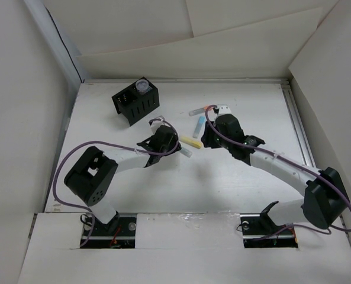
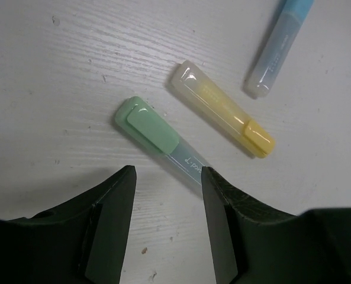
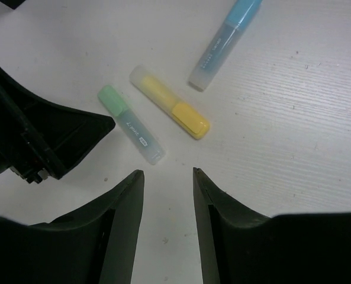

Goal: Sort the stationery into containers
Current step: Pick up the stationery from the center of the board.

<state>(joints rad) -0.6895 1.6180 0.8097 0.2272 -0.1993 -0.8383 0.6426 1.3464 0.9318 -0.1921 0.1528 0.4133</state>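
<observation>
The left gripper (image 2: 168,175), held part open and empty, is to be centred over the slanting pale green marker (image 2: 156,135) lying on the table (image 2: 57,71) just ahead, and squared across its barrel, so the neighbouring yellow marker (image 2: 222,109) is spared.

- This is a robot test bench in a lab, not a home or a shop.
- Two robot arms, the left arm (image 1: 125,160) and the right arm (image 1: 282,168), are fixed side by side at the near edge of a white table (image 1: 104,124). Their feet sit in cut-outs in a white front board (image 1: 187,248).
- Purple cables (image 1: 55,177) run in open loops along the arms.
- Plain white boards (image 1: 21,89) stand on the left, back and right of the table and close it in like a booth.
- On the table lie only small props: a few markers (image 1: 191,142) and a black box (image 1: 135,102).
- The wrist views show a painted tabletop with grain and small scuffs.
</observation>
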